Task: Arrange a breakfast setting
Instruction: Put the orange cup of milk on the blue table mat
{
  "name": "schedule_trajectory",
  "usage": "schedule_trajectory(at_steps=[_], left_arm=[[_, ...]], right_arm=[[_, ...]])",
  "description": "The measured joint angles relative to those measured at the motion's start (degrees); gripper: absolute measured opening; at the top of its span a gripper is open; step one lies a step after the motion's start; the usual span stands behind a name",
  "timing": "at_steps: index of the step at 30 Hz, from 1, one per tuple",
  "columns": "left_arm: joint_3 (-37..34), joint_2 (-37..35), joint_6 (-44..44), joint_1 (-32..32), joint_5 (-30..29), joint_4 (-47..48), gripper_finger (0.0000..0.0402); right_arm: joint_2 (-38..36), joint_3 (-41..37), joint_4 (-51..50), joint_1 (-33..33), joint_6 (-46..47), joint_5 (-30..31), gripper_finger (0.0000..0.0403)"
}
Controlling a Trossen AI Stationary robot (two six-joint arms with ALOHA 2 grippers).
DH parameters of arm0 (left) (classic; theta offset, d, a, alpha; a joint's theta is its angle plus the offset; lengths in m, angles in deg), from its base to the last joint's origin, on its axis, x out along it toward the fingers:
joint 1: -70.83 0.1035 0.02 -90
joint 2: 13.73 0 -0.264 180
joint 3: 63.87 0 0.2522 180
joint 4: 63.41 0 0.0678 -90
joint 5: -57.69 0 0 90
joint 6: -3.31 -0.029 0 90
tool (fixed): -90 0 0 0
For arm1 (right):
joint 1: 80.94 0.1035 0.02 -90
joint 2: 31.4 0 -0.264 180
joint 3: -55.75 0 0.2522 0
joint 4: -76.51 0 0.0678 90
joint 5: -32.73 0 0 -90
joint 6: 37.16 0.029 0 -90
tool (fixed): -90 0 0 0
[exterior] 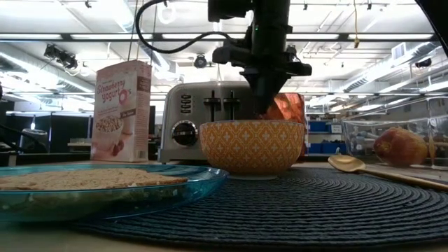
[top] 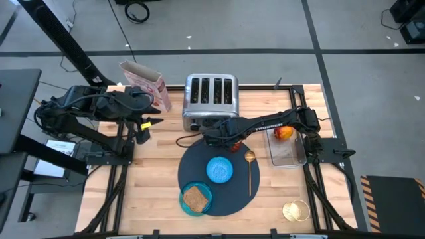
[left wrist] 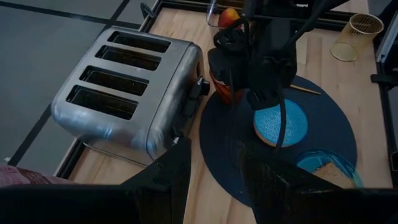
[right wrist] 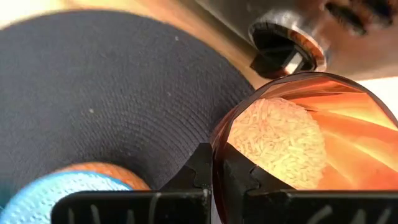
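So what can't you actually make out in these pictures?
- Whether the copper cup touches the mat: the right gripper and bowl hide its base in every view.
- Fruit, low view: blurred behind a clear container.

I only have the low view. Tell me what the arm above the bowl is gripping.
Observer: The right gripper is shut on the rim of the copper cup.
Operator: Report what's inside the cup.
Observer: Pale, rice-like grains lie in its bottom.
Operator: Now locate the other arm.
Observer: The left gripper sits open near the cereal box, holding nothing.
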Motion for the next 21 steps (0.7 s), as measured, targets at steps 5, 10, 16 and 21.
schedule_trajectory(at_steps=[5, 10, 16, 21], left_arm=[[0.0, 0.0, 0.1, 0.0, 1.1, 0.0, 0.0142], [0.0, 0.0, 0.2, 0.0, 1.7, 0.1, 0.0142], [0.0, 0.0, 0.2, 0.0, 2.7, 0.1, 0.0142], [0.0, 0.0, 0.0, 0.0, 2.7, 0.1, 0.0142]], right_arm=[[0.0, -0.7, -0.7, 0.1, 2.5, 0.0, 0.0014], [-0.2, -2.8, 0.4, 0.2, 3.6, 0.4, 0.0014], [-0.2, -3.0, 1.1, 0.2, 3.5, 0.7, 0.0019], [0.0, -3.0, 1.7, 0.2, 2.7, 0.2, 0.004]])
